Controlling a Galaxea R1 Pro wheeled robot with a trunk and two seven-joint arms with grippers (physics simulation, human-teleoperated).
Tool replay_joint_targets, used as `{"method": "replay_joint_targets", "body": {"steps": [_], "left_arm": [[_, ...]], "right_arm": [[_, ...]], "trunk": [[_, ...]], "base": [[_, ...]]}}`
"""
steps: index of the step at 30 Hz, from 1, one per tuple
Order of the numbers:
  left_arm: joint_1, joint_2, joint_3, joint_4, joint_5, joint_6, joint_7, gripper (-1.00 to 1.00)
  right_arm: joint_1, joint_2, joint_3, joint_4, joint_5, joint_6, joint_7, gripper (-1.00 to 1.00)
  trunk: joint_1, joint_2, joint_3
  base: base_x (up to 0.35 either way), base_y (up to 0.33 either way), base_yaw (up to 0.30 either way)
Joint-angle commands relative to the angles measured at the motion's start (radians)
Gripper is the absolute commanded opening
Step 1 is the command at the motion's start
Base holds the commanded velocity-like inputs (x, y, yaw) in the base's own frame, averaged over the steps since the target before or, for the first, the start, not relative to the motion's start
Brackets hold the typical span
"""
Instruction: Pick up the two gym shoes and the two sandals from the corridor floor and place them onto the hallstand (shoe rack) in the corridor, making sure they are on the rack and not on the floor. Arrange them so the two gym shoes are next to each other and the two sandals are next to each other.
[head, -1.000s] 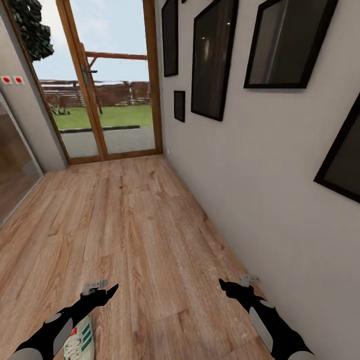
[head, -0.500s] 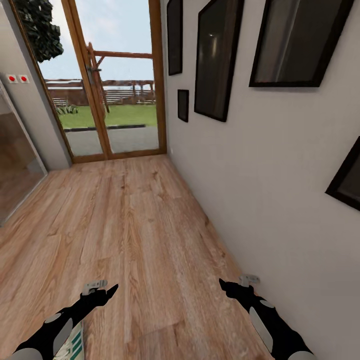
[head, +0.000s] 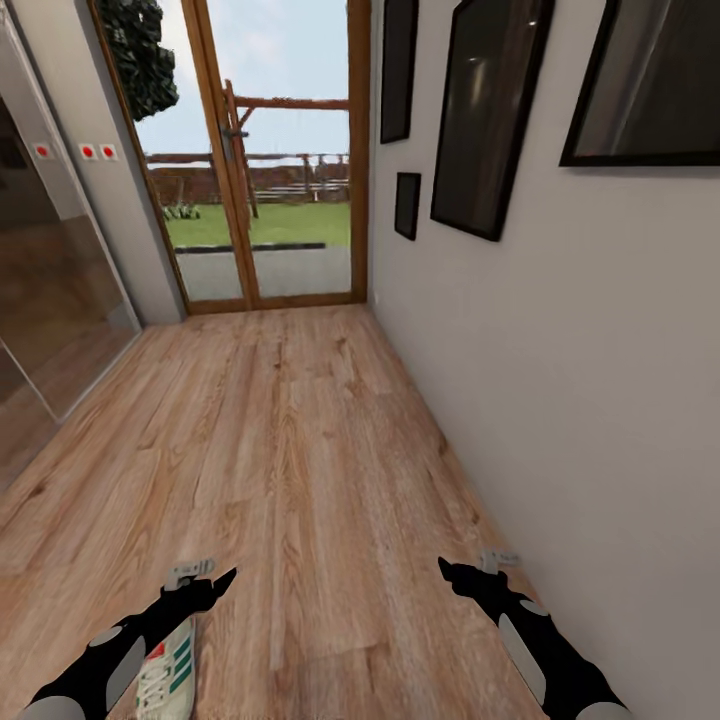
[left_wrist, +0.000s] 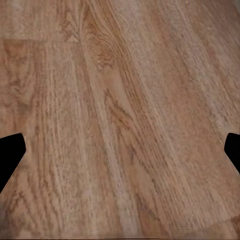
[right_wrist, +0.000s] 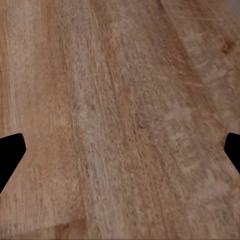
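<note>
One white gym shoe (head: 168, 675) with green stripes and a red tongue patch lies on the corridor floor (head: 300, 450) at the bottom left of the head view, partly under my left arm. My left gripper (head: 208, 574) hovers just above and beyond the shoe's heel, open and empty. My right gripper (head: 470, 563) hangs open over bare planks near the right wall. In the left wrist view the left gripper (left_wrist: 120, 152) has wide-apart fingertips (left_wrist: 10, 155) over wood. The right gripper (right_wrist: 120, 152) looks the same over wood in the right wrist view. The sandals and the hallstand are out of view.
A white wall (head: 560, 380) with dark framed pictures (head: 490, 120) runs close along the right. A wood-framed glass door (head: 270, 200) closes the far end of the corridor. A glass panel (head: 50, 300) lines the left side.
The camera has turned left, so the door and wall have shifted right in the picture. More of the gym shoe shows at bottom left. Both arms keep their pose.
</note>
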Motion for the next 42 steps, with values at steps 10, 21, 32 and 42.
{"method": "replay_joint_targets", "body": {"steps": [10, 21, 32, 42], "left_arm": [[-0.001, -0.001, 0.003, 0.002, 0.005, 0.001, -0.006, 1.00], [-0.001, 0.000, 0.003, 0.002, 0.005, 0.001, -0.007, 1.00], [-0.001, -0.001, 0.003, 0.002, 0.005, 0.001, -0.007, 1.00], [-0.001, -0.001, 0.003, 0.002, 0.005, 0.002, -0.007, 1.00]], "right_arm": [[0.000, -0.001, 0.003, -0.002, -0.008, 0.005, 0.000, 1.00], [0.000, -0.001, 0.003, -0.002, -0.008, 0.005, 0.000, 1.00], [0.000, -0.001, 0.003, -0.002, -0.008, 0.005, 0.000, 1.00], [0.000, -0.001, 0.003, -0.002, -0.008, 0.005, 0.000, 1.00]], "trunk": [[0.000, 0.000, -0.008], [0.000, 0.000, -0.009], [0.000, 0.000, -0.009], [0.000, 0.000, -0.009]], "base": [[0.054, -0.048, 0.178], [0.120, -0.111, 0.014], [0.130, -0.159, 0.000], [0.023, -0.028, 0.000]]}}
